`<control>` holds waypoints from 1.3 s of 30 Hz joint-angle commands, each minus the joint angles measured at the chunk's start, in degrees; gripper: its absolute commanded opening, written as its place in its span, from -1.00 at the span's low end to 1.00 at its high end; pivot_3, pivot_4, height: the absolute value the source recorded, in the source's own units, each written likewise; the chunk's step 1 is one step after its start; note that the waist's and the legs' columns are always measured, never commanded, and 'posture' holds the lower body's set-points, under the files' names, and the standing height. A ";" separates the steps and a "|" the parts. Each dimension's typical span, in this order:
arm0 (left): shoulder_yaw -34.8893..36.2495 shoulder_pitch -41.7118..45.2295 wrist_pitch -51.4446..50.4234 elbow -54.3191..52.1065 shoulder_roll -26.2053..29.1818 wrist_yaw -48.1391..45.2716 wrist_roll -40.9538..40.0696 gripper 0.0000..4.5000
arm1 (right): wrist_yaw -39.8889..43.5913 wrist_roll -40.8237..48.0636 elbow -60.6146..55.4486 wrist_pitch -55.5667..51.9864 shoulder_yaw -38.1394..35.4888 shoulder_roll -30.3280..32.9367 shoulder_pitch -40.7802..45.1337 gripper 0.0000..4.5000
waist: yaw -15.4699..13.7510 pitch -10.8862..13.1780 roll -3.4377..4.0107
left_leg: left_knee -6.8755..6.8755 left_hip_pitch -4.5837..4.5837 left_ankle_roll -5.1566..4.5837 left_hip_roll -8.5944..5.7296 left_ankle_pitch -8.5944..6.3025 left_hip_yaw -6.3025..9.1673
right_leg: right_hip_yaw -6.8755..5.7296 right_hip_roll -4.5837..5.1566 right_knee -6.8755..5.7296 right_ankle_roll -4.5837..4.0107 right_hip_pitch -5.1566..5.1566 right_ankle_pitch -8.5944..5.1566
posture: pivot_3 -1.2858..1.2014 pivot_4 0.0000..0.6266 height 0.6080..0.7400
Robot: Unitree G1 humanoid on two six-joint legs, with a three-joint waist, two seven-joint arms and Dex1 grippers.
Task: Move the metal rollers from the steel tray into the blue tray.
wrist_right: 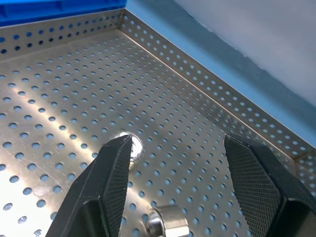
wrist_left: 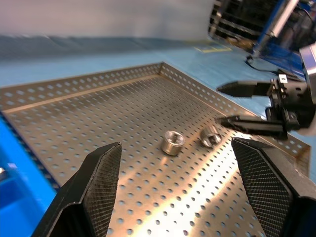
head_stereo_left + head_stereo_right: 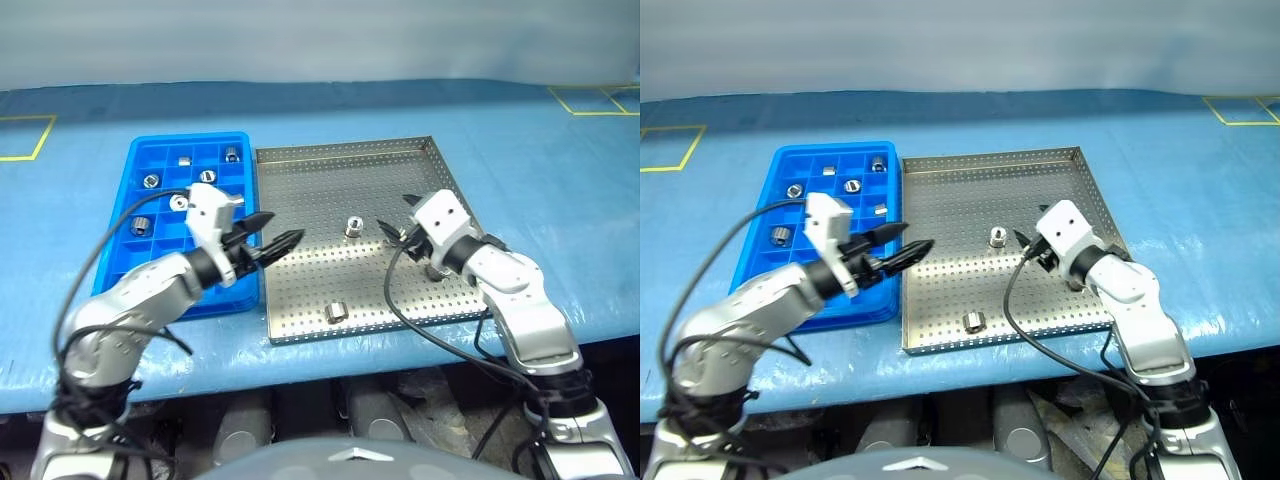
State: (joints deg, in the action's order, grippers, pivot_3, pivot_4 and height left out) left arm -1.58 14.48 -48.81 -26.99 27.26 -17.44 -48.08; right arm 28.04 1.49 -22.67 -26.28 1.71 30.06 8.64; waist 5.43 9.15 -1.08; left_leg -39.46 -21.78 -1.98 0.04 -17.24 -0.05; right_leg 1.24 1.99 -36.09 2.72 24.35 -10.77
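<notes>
The steel tray (image 3: 300, 170) lies mid-table with the blue tray (image 3: 160, 275) touching its left side. Three metal rollers show in the steel tray: one in the middle (image 3: 353, 226), one near the front rim (image 3: 336, 312), one half hidden under my right gripper (image 3: 434, 269). Several more rollers (image 3: 207, 176) sit in the blue tray's compartments. My left gripper (image 3: 270, 240) hangs open and empty over the seam between the trays, pointing right. My right gripper (image 3: 395, 213) is open and empty above the steel tray's right half. The left wrist view shows two rollers (image 2: 173, 142) ahead.
The trays lie on a pale blue table (image 3: 560, 190) with yellow tape marks at its far corners (image 3: 590, 100). Black cables (image 3: 440, 335) loop from both wrists over the table's front edge. The steel tray's raised rim (image 1: 207, 81) runs just beyond the right fingers.
</notes>
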 commanded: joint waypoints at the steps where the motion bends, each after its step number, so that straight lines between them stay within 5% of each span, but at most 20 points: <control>1: -5.62 4.79 1.03 6.63 -2.36 0.61 7.63 0.72 | -2.52 -0.76 -4.07 -0.98 -2.81 -0.02 -1.59 0.39 | 0.94 -0.01 0.02 | -0.01 0.00 0.00 -0.05 0.00 -0.01 | 0.03 -0.03 0.00 0.00 -0.01 0.00 | -0.22 -0.52 1.00; 18: -14.88 16.91 8.07 30.91 -13.40 -1.39 30.15 0.72 | -4.35 -0.77 -7.11 -1.80 -2.04 -1.55 -3.68 0.39 | 9.01 -0.05 0.08 | -0.06 0.06 -0.12 0.03 -0.05 -0.37 | 1.05 -0.40 -0.02 0.42 0.10 0.19 | -0.26 -0.52 1.00; 39: -11.01 21.72 16.10 48.91 -22.66 0.63 40.61 0.72 | -3.94 -0.52 -6.16 -1.32 -0.77 -1.92 -2.92 0.39 | 9.50 -0.08 0.12 | -0.16 0.08 -0.31 -0.03 -0.11 -0.66 | 1.35 -0.35 -0.01 0.77 0.12 0.31 | -0.25 -0.52 1.00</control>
State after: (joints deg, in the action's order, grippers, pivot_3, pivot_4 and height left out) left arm -13.21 35.14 -33.75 20.83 5.27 -16.48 -7.90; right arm 24.01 0.86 -27.36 -28.17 1.52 28.00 5.27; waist 14.93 9.07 -0.96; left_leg -39.62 -21.69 -2.31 0.01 -17.36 -0.75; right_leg 2.63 1.64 -36.10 3.56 24.47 -10.47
